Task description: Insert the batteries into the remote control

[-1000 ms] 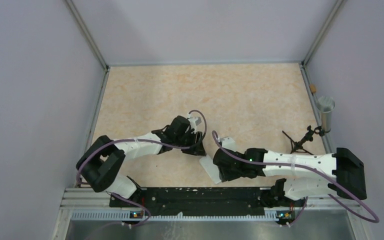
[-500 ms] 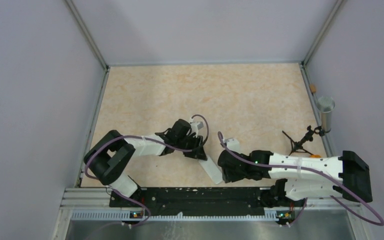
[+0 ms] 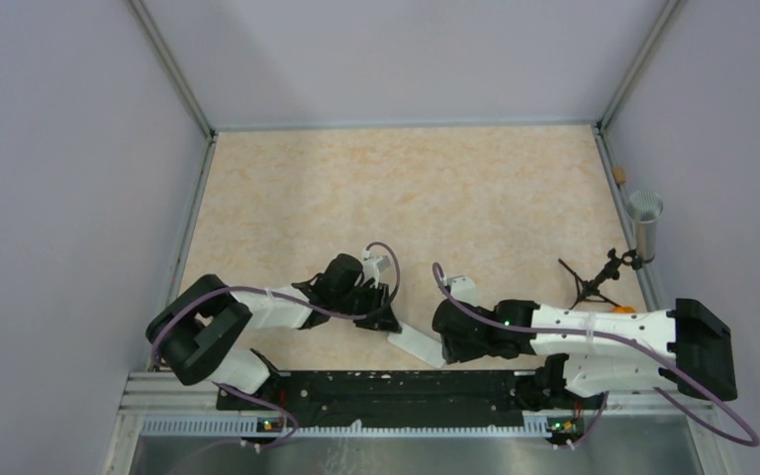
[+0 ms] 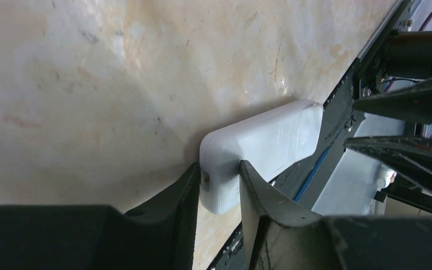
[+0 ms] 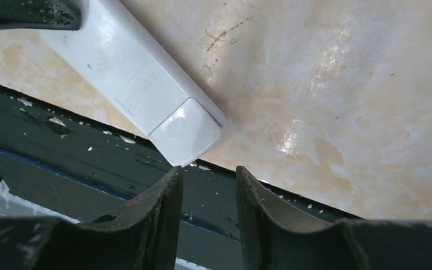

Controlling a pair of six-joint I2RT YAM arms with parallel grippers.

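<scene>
The white remote control (image 3: 416,343) lies back up on the table near the front edge, one end over the black rail. My left gripper (image 3: 383,319) is shut on its far end; in the left wrist view the fingers (image 4: 188,185) pinch the remote control (image 4: 259,143) from both sides. My right gripper (image 3: 445,341) is open and empty just beside the other end; in the right wrist view the remote control (image 5: 146,90) with its battery cover lies just beyond the gripper (image 5: 208,174). No batteries are in view.
The black rail (image 3: 386,386) runs along the table's near edge. A black tripod-like object (image 3: 594,282) and a grey cylinder (image 3: 643,223) stand at the right edge. A small orange object (image 3: 618,176) lies by the right wall.
My left gripper has drawn the remote toward the near edge and turned it flatter along the rail. My right gripper backed off slightly to the right, then held still.
</scene>
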